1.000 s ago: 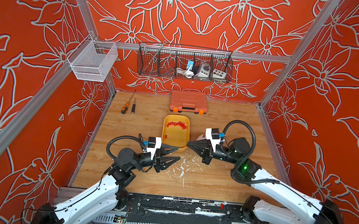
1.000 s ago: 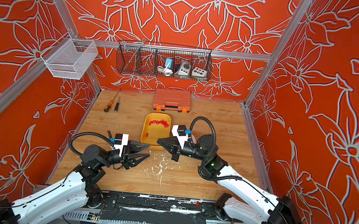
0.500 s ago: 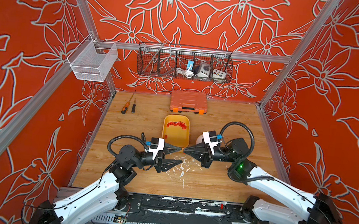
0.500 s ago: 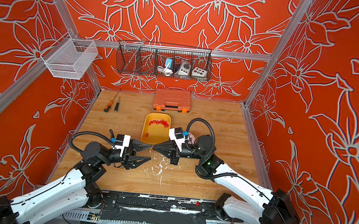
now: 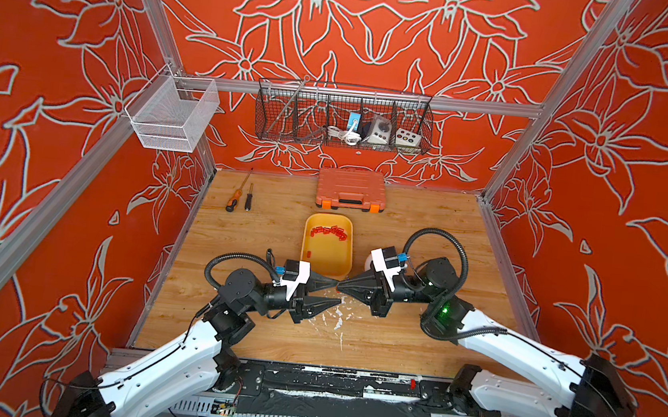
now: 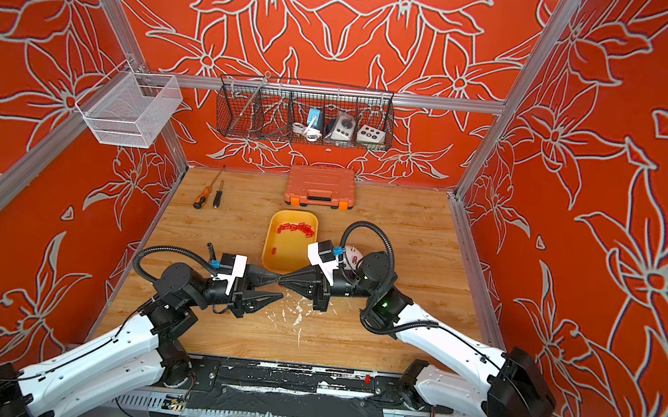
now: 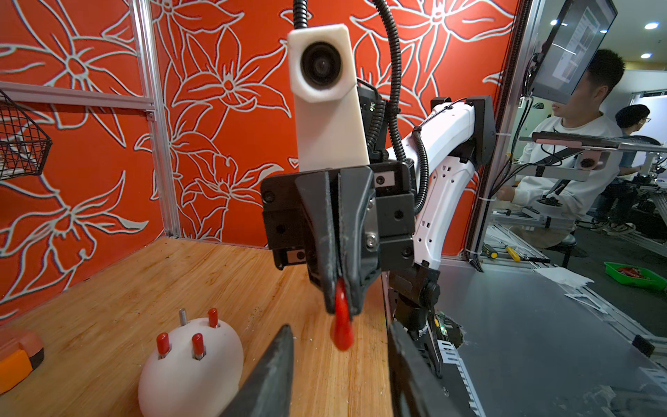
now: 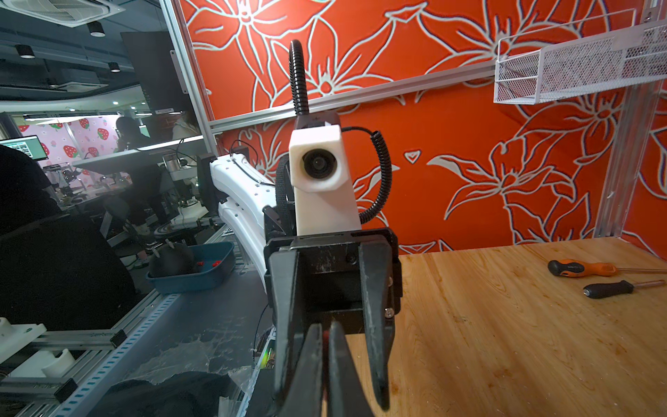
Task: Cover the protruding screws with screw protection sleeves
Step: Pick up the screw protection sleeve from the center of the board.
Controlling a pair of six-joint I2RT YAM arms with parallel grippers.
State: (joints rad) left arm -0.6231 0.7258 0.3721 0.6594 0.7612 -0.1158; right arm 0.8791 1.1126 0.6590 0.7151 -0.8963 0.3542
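Left wrist view: right gripper pinches red sleeve, its long axis running out past the tips.
Left gripper: fingers spread, straddling sleeve, no contact seen.
Bare stud: on white dome, nearer right arm.

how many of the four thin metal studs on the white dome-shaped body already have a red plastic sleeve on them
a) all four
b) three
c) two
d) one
b: the left wrist view shows three bright red plastic sleeves seated on the studs of the white dome-shaped body, while one thin grey metal stud stands bare.
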